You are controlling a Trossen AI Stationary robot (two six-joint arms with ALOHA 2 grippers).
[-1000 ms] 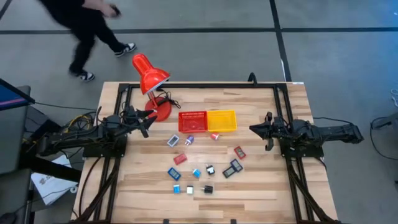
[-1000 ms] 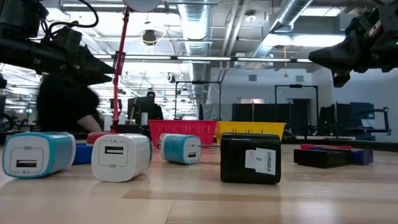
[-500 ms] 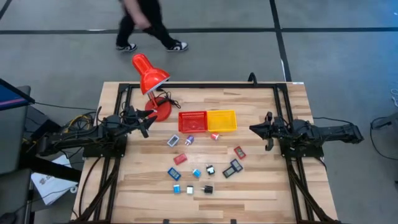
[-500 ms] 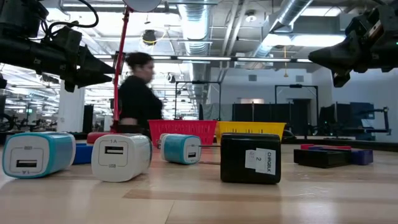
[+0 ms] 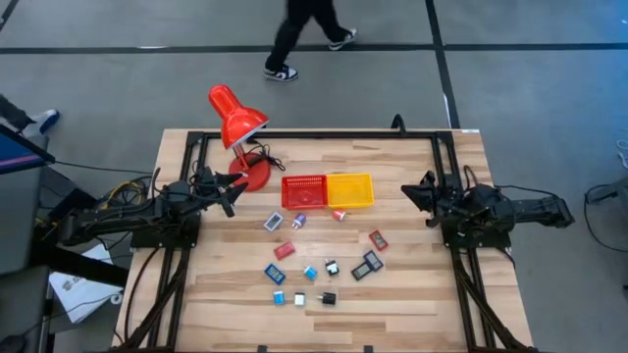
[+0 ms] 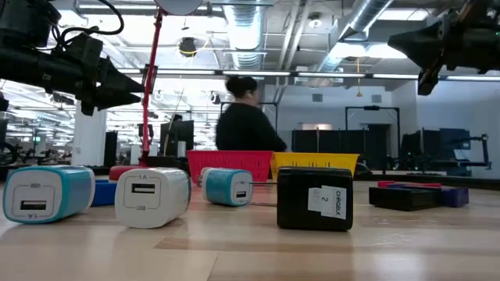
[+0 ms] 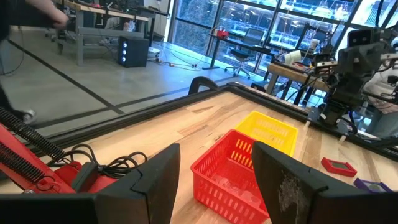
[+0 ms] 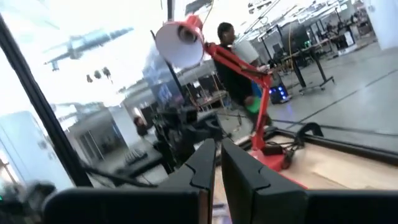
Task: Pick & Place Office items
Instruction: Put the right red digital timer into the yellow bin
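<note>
The office items (image 5: 319,260) lie scattered flat on the middle of the wooden table: small red, blue, cyan, black and white pieces. In the low view, a white charger block (image 6: 152,197) and a black one (image 6: 315,199) rest on their sides near the camera. My left gripper (image 5: 235,186) hovers open by the lamp base, above the table's left part; its fingers (image 7: 155,180) stand apart with nothing between them. My right gripper (image 5: 407,191) hovers shut at the right, raised and tilted up, its fingers (image 8: 202,168) together and holding nothing.
A red basket (image 5: 303,191) and a yellow basket (image 5: 350,189) stand side by side behind the items. A red desk lamp (image 5: 235,118) stands at the far left on its base (image 5: 257,175), its cord beside it. A person (image 5: 309,29) walks on the floor beyond the far edge.
My right gripper has risen a little, tipped its fingers upward and rolled, staying shut. My left gripper has kept still. The person behind the table has walked from left to right.
</note>
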